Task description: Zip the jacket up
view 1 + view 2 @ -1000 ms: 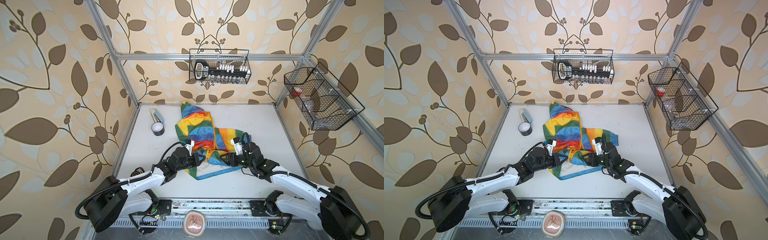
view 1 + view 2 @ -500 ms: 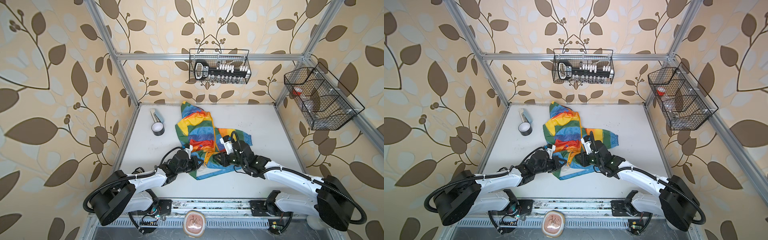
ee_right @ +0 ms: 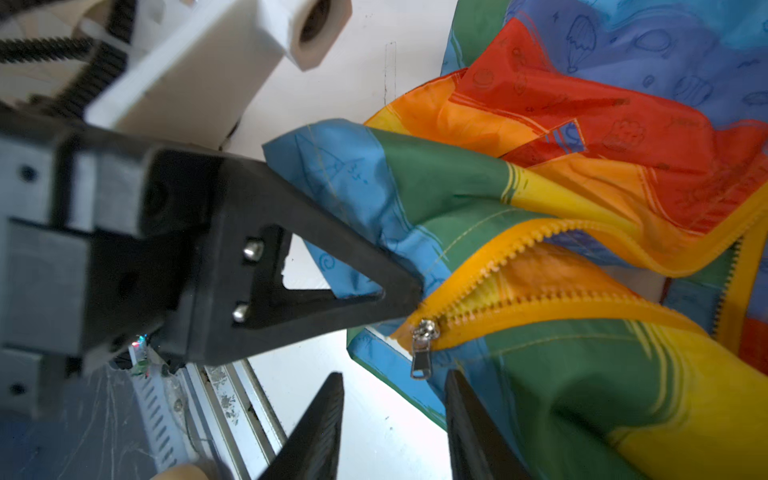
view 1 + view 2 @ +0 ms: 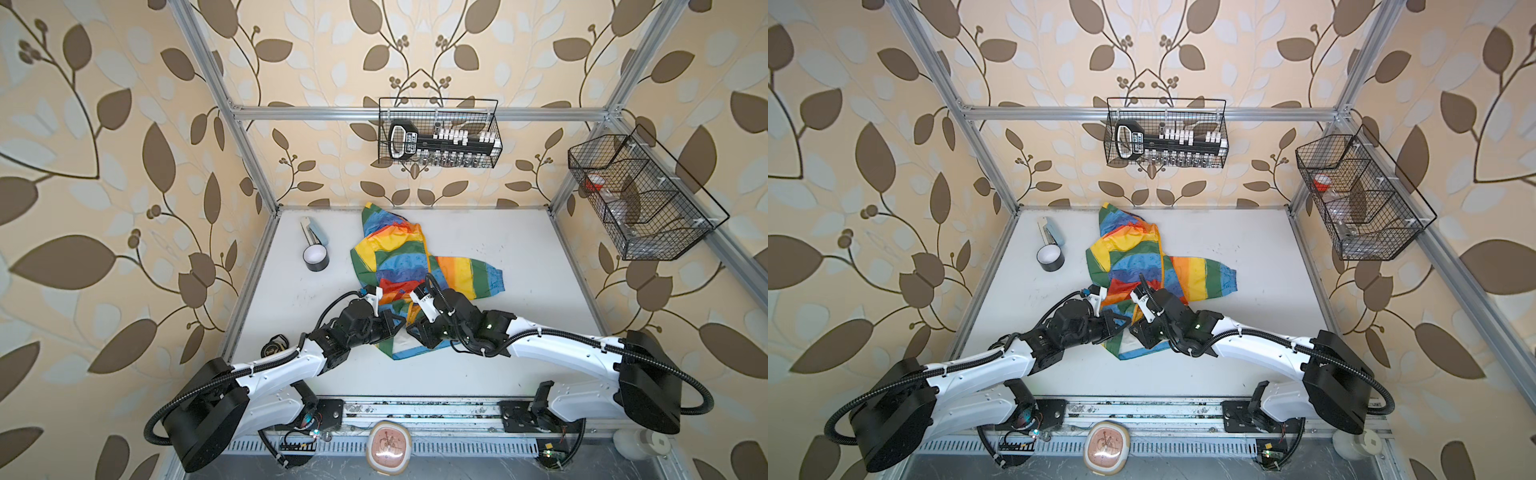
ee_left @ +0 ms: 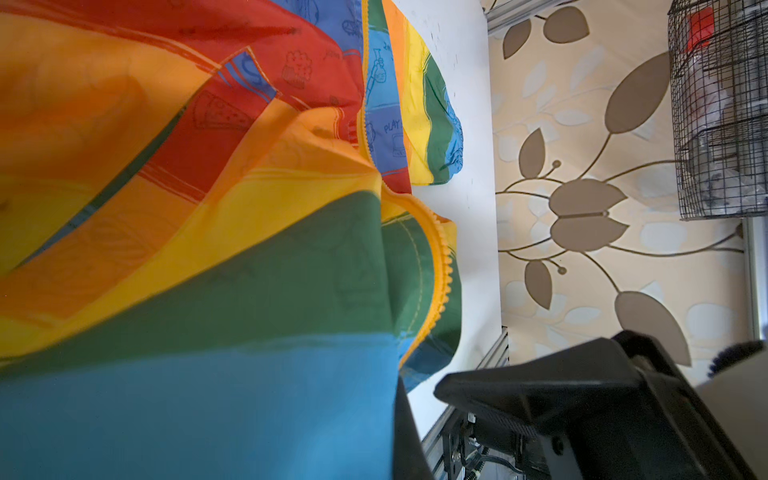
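The jacket (image 4: pixel 395 266) (image 4: pixel 1133 266), in rainbow blocks, lies crumpled on the white table (image 4: pixel 519 257). My left gripper (image 4: pixel 397 322) (image 4: pixel 1121 322) is shut on its blue bottom hem, beside the foot of the orange zipper (image 3: pixel 498 286); the right wrist view shows that gripper (image 3: pixel 399 291) pinching the cloth. My right gripper (image 3: pixel 394 377) (image 4: pixel 411 330) is open. The silver zipper pull (image 3: pixel 422 357) hangs just beyond its two fingertips, untouched. In the left wrist view the jacket (image 5: pixel 208 249) fills the left part of the picture and hides most of my left jaws.
A black tape roll (image 4: pixel 316 259) and a small tool (image 4: pixel 311 230) lie at the back left of the table. Wire baskets hang on the back wall (image 4: pixel 440 137) and the right wall (image 4: pixel 636 199). A black tape measure (image 4: pixel 274 347) sits near the left arm.
My right gripper has moved left and toward the front, close to the left gripper at the jacket's bottom hem. The left gripper has kept its hold on the hem.
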{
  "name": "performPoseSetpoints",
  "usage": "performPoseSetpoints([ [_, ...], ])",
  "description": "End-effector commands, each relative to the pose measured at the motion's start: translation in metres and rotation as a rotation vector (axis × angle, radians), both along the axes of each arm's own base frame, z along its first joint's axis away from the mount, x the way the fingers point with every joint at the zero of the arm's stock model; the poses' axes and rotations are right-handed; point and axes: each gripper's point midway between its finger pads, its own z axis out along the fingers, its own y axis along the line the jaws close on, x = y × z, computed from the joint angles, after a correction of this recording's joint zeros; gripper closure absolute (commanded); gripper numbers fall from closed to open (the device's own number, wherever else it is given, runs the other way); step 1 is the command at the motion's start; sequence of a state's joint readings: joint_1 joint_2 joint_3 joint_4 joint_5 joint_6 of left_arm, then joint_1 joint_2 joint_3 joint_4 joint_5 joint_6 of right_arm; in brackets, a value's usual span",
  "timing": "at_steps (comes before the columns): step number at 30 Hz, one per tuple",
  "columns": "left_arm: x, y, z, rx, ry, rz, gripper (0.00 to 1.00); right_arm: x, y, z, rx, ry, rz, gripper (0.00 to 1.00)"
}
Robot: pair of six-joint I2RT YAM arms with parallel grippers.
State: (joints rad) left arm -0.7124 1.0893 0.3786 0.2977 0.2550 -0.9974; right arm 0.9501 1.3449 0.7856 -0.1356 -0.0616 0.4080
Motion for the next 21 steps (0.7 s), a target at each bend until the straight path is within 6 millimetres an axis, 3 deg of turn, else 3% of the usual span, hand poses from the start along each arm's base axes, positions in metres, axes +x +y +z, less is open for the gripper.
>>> performPoseSetpoints([
  [1,0.003,-0.006,0.027,-0.019,-0.04,-0.028,1.0,0.004,0.0,0.005,-0.044,-0.06,0.025,0.61],
  [21,0.0,-0.014,0.05,-0.036,-0.052,-0.075,1.0,0.006,0.002,0.004,-0.104,-0.1,0.094,0.69],
])
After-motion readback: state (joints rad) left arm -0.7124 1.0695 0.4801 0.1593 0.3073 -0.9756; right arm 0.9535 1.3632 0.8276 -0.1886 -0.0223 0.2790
